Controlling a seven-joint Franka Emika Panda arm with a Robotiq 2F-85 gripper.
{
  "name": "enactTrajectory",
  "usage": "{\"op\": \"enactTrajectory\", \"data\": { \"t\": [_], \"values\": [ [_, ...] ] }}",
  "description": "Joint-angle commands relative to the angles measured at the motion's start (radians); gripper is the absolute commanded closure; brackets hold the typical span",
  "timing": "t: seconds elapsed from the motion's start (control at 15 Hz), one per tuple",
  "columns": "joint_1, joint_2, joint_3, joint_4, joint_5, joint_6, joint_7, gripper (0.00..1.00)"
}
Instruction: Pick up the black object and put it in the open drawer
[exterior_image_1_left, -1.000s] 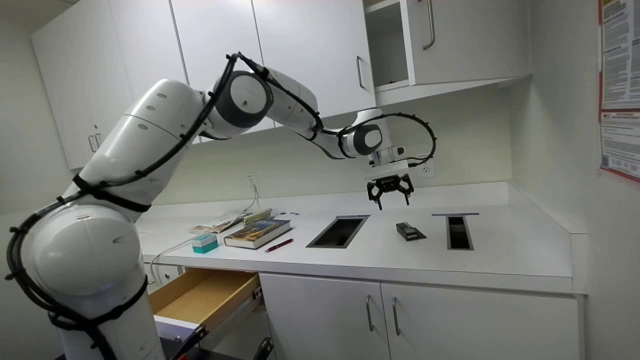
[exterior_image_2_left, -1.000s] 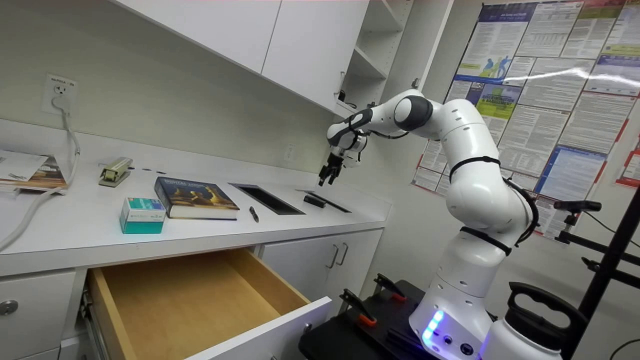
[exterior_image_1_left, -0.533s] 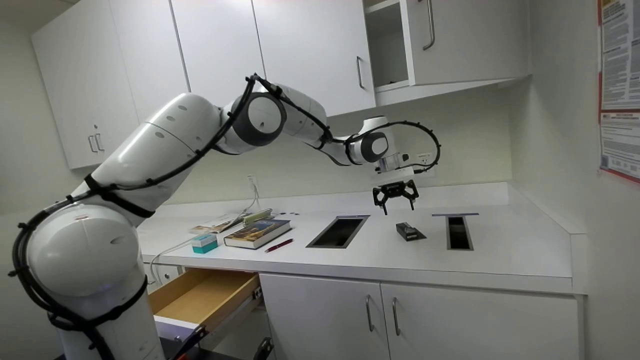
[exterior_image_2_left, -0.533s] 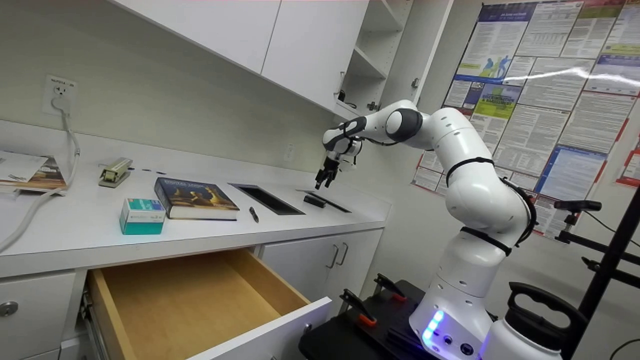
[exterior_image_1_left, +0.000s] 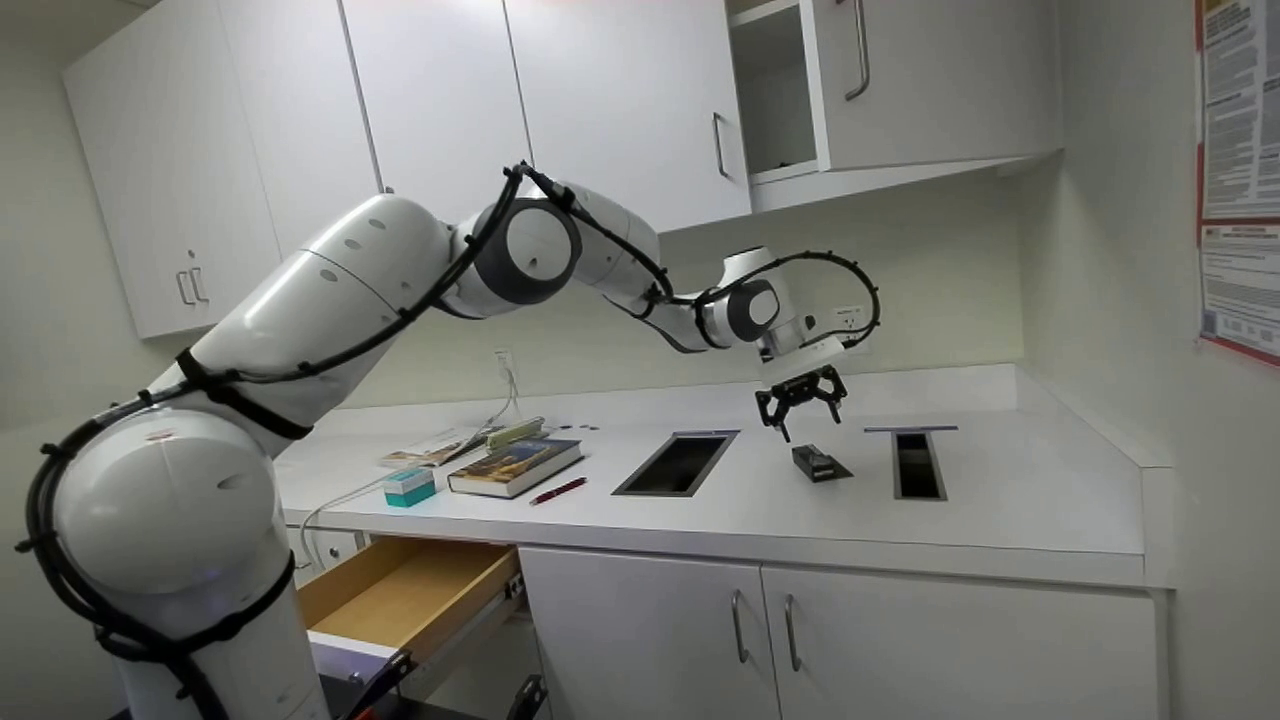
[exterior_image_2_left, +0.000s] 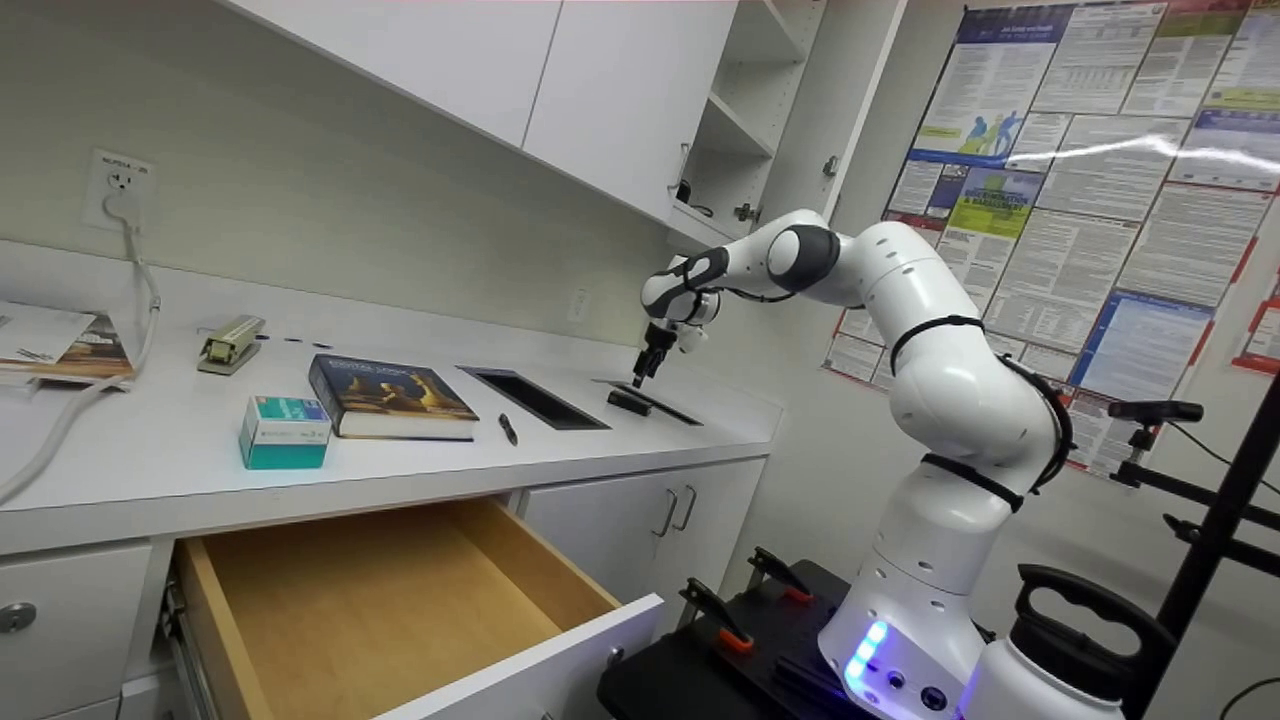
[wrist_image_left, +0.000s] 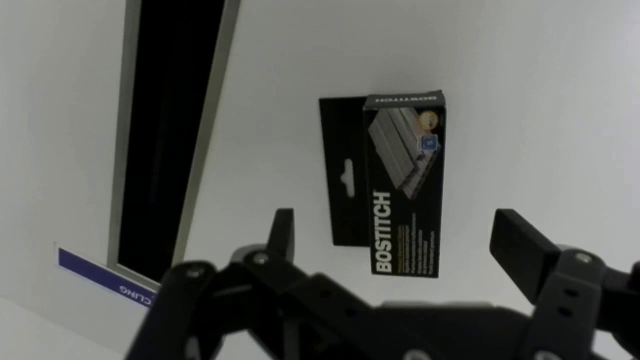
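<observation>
1. In an exterior view, the gripper (exterior_image_1_left: 812, 428) hangs near one black box (exterior_image_1_left: 817, 463), which lies on the counter (exterior_image_1_left: 740, 517) between two dark openings (exterior_image_1_left: 680, 465), bare surface around; the arm (exterior_image_1_left: 340, 270) partly hides the open drawer (exterior_image_1_left: 400, 597).
2. In an exterior view, the open drawer is cut off below.
3. In the wrist view, the fingers (wrist_image_left: 520, 250) stand apart; one opening is cut off above.

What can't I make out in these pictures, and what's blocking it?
Black box: wrist view, fine print too small and blurred.
Purple label: wrist view, the gripper covers part; only "CLING" reads.
Countertop opening: wrist view, darkness hides its inside; top edge cuts it off.
Open drawer: in an exterior view, the robot arm covers part of its front.
Wall poster: in an exterior view, cut off by the right edge.
</observation>
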Motion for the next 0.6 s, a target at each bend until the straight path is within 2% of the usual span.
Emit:
{"op": "enactTrajectory", "data": {
  "t": [0.0,0.53],
  "values": [
    [-0.042,0.040,0.044,0.047,-0.011,0.003,-0.107,0.00],
    [-0.100,0.122,0.105,0.147,0.037,-0.041,-0.264,0.00]
  ]
}}
